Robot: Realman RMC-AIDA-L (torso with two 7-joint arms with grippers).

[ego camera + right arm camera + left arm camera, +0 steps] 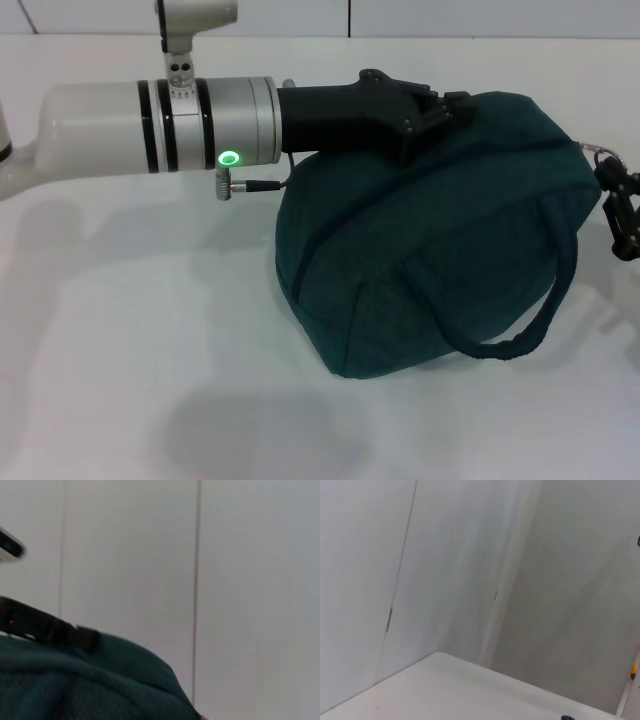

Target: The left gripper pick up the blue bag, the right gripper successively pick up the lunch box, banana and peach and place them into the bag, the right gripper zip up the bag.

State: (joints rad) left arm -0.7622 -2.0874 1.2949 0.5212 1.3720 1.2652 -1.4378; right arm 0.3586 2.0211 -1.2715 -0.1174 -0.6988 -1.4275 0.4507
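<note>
The blue bag [440, 250] stands on the white table [150, 350], bulging, with its zipper line closed along the top. One cord handle [545, 300] hangs down its front. My left gripper [445, 108] reaches in from the left and is shut on the bag's top. The zipper's ring pull [598, 152] sticks out at the bag's right end. My right gripper [622, 212] is at the frame's right edge, just below the ring pull. The right wrist view shows the bag's fabric [100, 685] and the left gripper [45, 625] above it. The lunch box, banana and peach are out of view.
The left arm's silver wrist with its green light [229, 158] spans the upper left over the table. The left wrist view shows only the white wall [470, 570] and a table corner [445, 690].
</note>
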